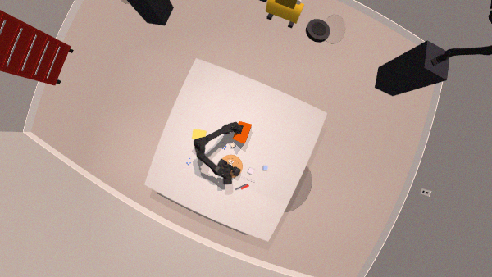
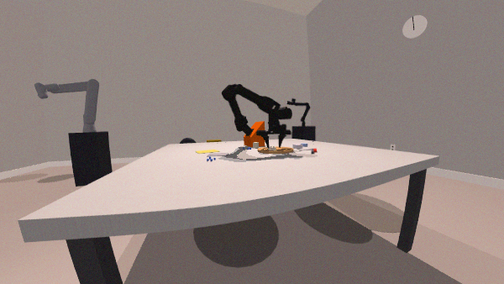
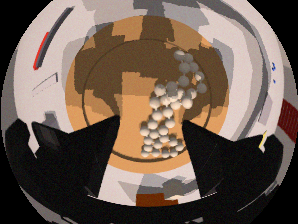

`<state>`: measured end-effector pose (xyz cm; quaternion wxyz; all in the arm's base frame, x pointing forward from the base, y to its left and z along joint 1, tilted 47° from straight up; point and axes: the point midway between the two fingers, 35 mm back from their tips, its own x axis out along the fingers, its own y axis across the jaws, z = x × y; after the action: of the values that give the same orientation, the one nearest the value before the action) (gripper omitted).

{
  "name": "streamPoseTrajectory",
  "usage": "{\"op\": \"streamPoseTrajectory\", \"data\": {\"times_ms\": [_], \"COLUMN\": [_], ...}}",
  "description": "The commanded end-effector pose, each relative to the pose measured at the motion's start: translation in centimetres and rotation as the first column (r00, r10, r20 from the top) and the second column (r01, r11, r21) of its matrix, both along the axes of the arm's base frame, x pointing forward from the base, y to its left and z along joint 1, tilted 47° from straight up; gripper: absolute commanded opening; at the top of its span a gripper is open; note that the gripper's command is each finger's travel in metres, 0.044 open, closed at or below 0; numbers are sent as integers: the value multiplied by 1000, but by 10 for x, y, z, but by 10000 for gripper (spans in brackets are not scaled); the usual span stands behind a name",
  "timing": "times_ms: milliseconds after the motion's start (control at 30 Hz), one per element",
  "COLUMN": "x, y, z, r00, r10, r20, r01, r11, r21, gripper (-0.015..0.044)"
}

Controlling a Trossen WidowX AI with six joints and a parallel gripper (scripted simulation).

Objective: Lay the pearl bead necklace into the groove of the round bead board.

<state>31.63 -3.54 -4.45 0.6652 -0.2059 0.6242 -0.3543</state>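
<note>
The round orange-brown bead board (image 1: 239, 162) (image 2: 288, 150) (image 3: 134, 82) lies flat on the table, with a thin dark circular groove. The pearl bead necklace (image 1: 231, 161) (image 2: 272, 148) (image 3: 157, 115) lies bunched in a winding, doubled strip across the board, mostly inside the groove's circle. Its lower beads lie close to the groove in the wrist view; its upper beads are in shadow near the right side of the groove. My gripper (image 2: 274, 146) (image 3: 152, 121) is open, pointing down low over the board. Its fingers stand on either side of the lower beads, holding nothing. Contact with the board cannot be told.
An orange block (image 1: 243, 133) (image 2: 254, 139) stands at the arm's base. A yellow pad (image 1: 198, 133) (image 2: 207, 151), small blue bits (image 1: 189, 161) (image 2: 211, 159), a pale pink cube (image 1: 251, 170), a blue cube (image 1: 265, 168) and a red marker (image 1: 244, 187) lie around the board.
</note>
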Motion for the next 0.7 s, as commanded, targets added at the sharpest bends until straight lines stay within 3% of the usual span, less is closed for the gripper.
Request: {"op": "streamPoseTrajectory", "data": {"times_ms": [0,333,667], "x": [0,0,0], "y": [0,0,0], "z": [0,0,0], "r00": [1000,1000,1000], "r10": [0,0,0], "r20": [0,0,0], "r01": [0,0,0], "r11": [1000,1000,1000], "r21": [0,0,0], "gripper": [258,0,0]}}
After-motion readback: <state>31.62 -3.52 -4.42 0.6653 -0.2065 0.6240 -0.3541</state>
